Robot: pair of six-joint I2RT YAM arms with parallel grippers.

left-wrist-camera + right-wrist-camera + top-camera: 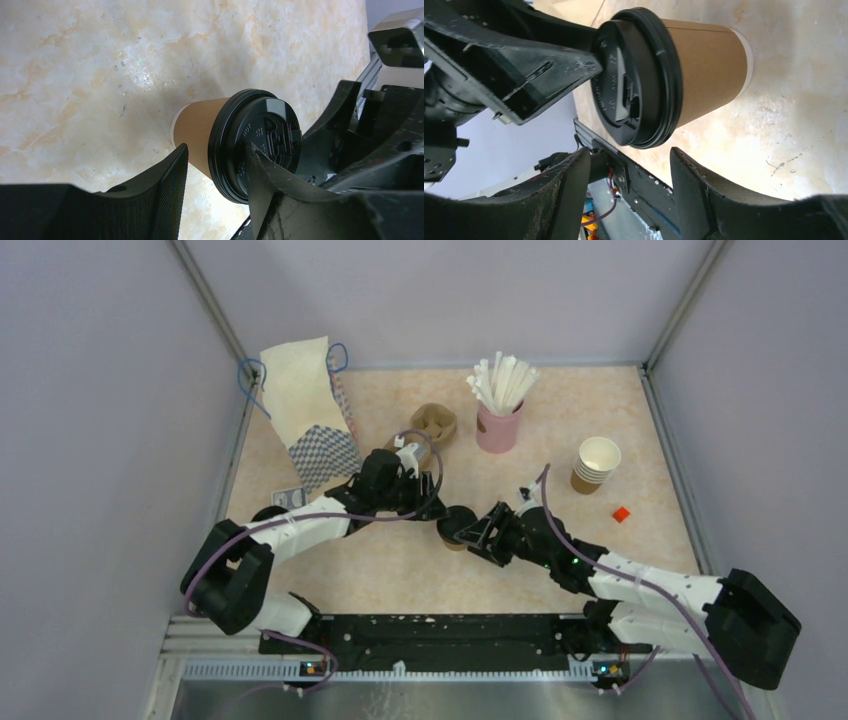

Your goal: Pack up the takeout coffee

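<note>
My left gripper [216, 148] straddles the small brown kraft paper cup with black plastic lid [200, 132] mid-table, its lid in plain view from above; gripping or not, I cannot tell. My right gripper [628, 155] is part open just beside it. Well behind stands a pink cup of white straws [499, 426]; beige marbled tabletop [400, 570] opens toward me.

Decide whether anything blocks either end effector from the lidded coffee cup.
Nothing visible does. The coffee cup stands between the left end effector and right end effector, both close beside it.
</note>
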